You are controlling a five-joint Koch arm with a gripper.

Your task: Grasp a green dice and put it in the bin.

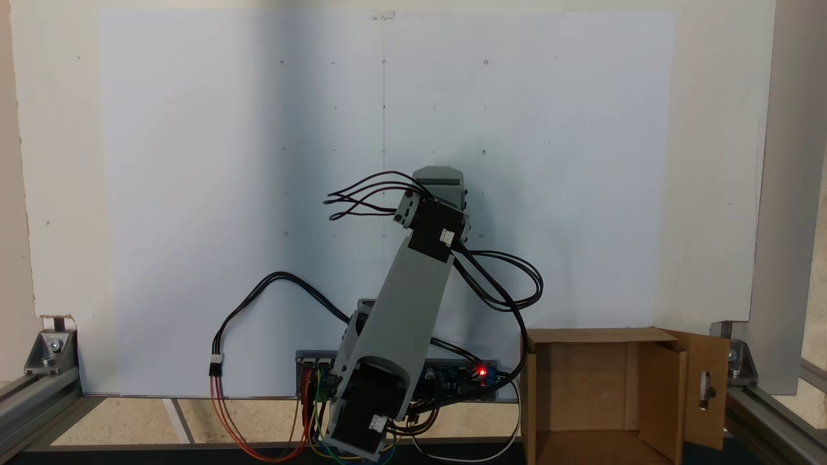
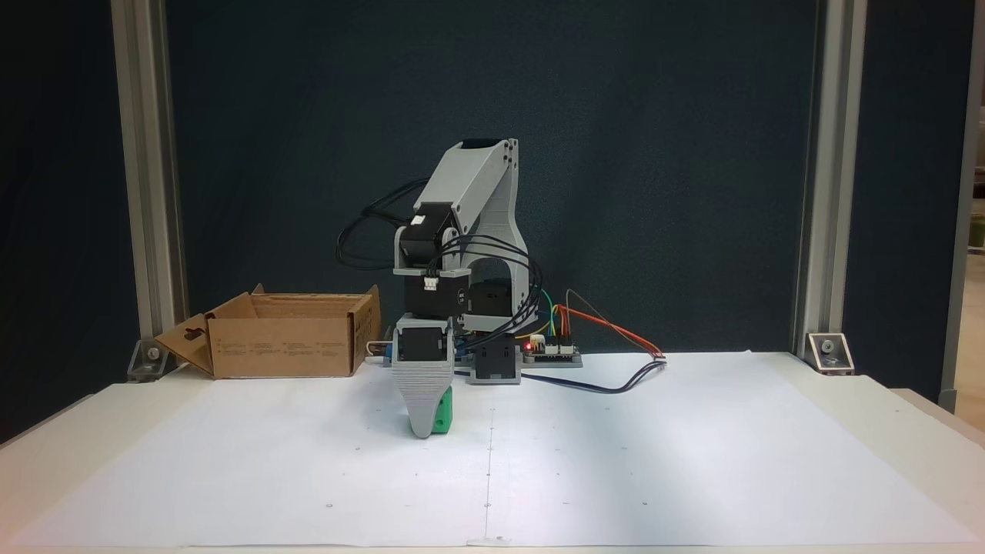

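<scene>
Lower centre of a fixed view — grey claw (image 2: 428, 429) beside small bright green plastic dice (image 2: 441, 416), closure unclear; grasp step, then carry to brown cardboard bin (image 2: 282, 355)

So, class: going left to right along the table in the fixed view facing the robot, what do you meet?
the bin → the gripper → the green dice → the circuit board → a metal corner bracket
</scene>
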